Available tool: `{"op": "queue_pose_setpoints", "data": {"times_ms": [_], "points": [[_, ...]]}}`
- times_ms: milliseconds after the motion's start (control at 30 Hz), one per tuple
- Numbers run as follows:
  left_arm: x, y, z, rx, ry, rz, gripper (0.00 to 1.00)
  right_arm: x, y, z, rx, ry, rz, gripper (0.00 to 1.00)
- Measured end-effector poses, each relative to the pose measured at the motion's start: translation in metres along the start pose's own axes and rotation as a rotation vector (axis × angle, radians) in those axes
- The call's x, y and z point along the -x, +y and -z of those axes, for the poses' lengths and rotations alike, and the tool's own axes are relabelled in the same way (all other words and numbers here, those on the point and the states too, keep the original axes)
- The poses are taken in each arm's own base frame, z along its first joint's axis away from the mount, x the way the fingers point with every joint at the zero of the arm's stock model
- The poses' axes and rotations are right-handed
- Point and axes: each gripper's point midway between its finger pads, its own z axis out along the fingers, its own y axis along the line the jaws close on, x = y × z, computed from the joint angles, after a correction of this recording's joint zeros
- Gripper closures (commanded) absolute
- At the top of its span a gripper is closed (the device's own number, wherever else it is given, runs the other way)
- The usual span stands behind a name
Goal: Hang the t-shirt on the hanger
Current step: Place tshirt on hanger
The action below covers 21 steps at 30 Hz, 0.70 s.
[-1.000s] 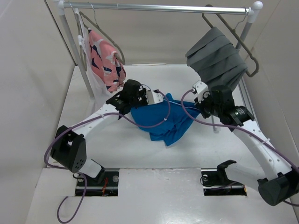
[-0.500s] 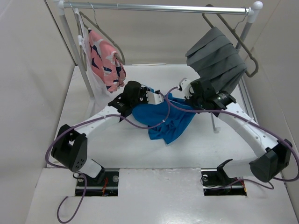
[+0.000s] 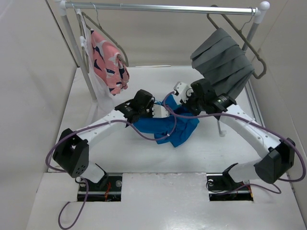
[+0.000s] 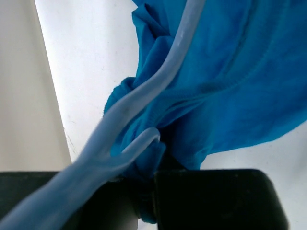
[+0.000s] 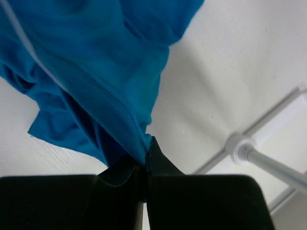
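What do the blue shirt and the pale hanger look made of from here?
The t-shirt looks like soft, matte knit cloth, probably cotton: it bunches in limp folds and shows a stitched hem. The hanger looks like thin wire with a smooth, pale blue, slightly glossy coat, likely plastic or paint; the core cannot be seen.

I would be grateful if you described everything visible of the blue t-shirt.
The t-shirt is plain bright blue, soft knit by its look, with stitched hems. It is crumpled and drawn between the right pincer, which pinches a hem, and the left pincer, which grips bunched cloth together with the hanger, whose wire crosses it.
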Motion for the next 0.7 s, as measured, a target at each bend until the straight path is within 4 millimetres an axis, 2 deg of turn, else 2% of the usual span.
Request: {"op": "queue_pose_setpoints", "data": {"times_ms": [100, 133, 167, 200, 300, 433, 567, 700], "points": [[0.002, 0.000, 0.011, -0.011, -0.036, 0.019, 1.00, 0.007, 0.003, 0.010, 0.049, -0.093, 0.027, 0.85], [0.005, 0.001, 0.015, -0.012, -0.055, 0.022, 1.00, 0.008, 0.001, 0.013, 0.062, -0.118, 0.042, 0.75], [0.009, 0.001, 0.019, -0.018, -0.078, 0.023, 1.00, 0.009, -0.001, 0.016, 0.072, -0.141, 0.058, 0.49], [0.014, 0.001, 0.023, -0.026, -0.101, 0.024, 1.00, 0.009, -0.003, 0.019, 0.088, -0.158, 0.071, 0.40], [0.029, 0.008, 0.031, -0.036, -0.160, 0.025, 1.00, 0.007, -0.001, 0.024, 0.148, -0.189, 0.147, 0.21], [0.043, 0.015, 0.038, -0.038, -0.212, 0.020, 1.00, 0.014, 0.013, 0.039, 0.237, -0.251, 0.241, 0.24], [0.050, 0.020, 0.038, -0.049, -0.231, 0.015, 1.00, 0.043, 0.028, 0.076, 0.259, -0.418, 0.300, 0.32], [0.057, 0.024, 0.033, -0.053, -0.237, 0.010, 1.00, 0.075, 0.053, 0.103, 0.297, -0.570, 0.348, 0.33]]}}
